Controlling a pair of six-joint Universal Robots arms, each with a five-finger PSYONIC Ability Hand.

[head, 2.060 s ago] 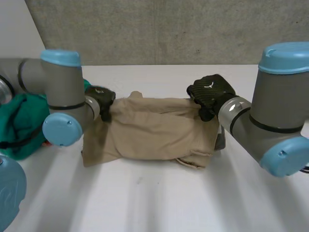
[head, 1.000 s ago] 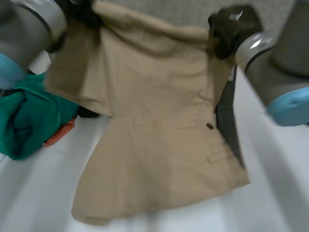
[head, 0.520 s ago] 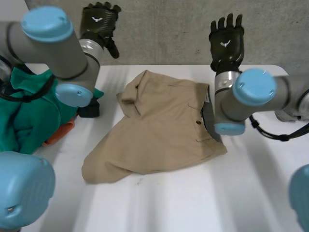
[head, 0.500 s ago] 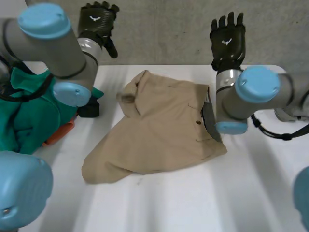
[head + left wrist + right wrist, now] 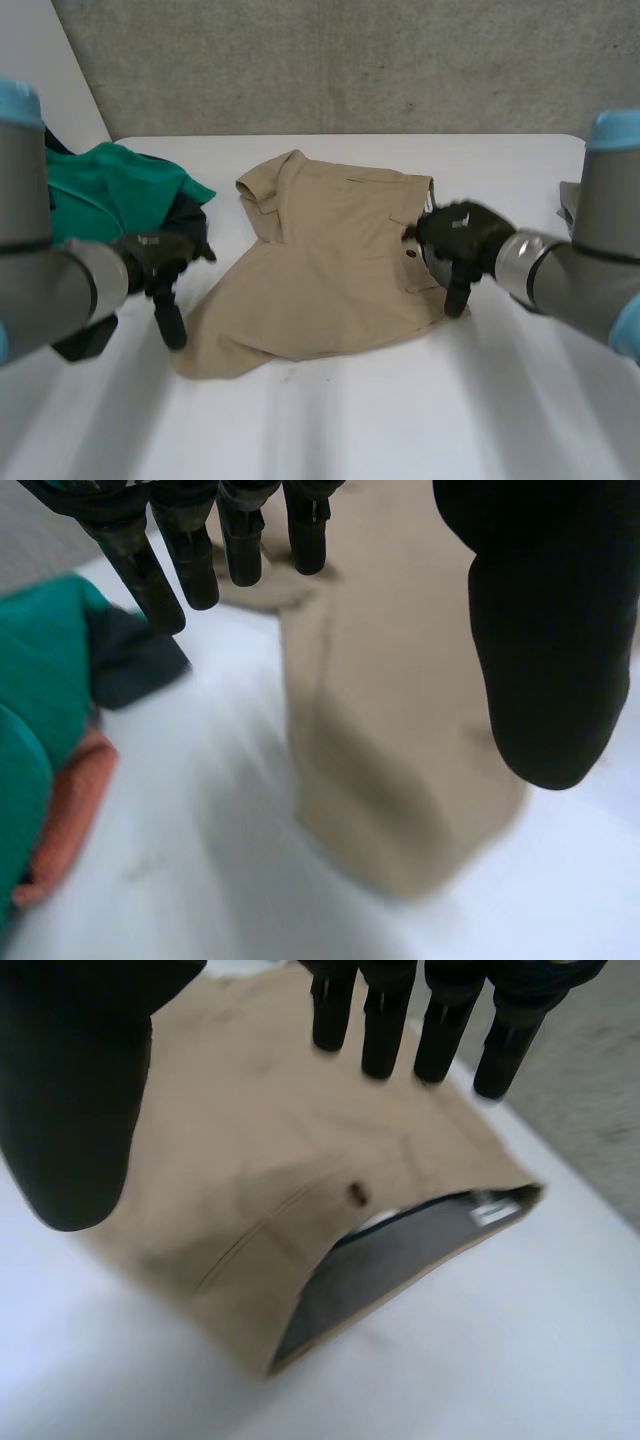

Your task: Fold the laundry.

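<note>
1. As I look down from the head camera, the tan garment (image 5: 330,260) lies rumpled in the middle of the white table (image 5: 400,420). Its narrower end points toward the grey wall (image 5: 350,60) and its wider end spreads toward me.
2. My left hand (image 5: 160,262) is at the garment's left edge, close to the near corner. One finger points down at the table just beside the cloth.
3. In the left wrist view the fingers (image 5: 190,560) are straight and stand well apart from the thumb (image 5: 540,640), with nothing between them, so this hand is spread and empty. The tan cloth lies under the palm; I cannot tell whether any fingertip touches it.
4. My right hand (image 5: 455,232) is at the garment's right edge, just beside a small brown button (image 5: 411,253).
5. In the right wrist view its fingers (image 5: 385,1020) are straight and its thumb (image 5: 75,1100) is held wide, gripping nothing. Under the palm I see the button and an opening in the cloth that shows a dark lining (image 5: 390,1260).
6. A green cloth (image 5: 110,190) is heaped at the table's left side, next to my left arm and apart from the garment.
7. The left wrist view shows a dark cloth (image 5: 135,665) and an orange piece (image 5: 65,815) lying against the green heap.
</note>
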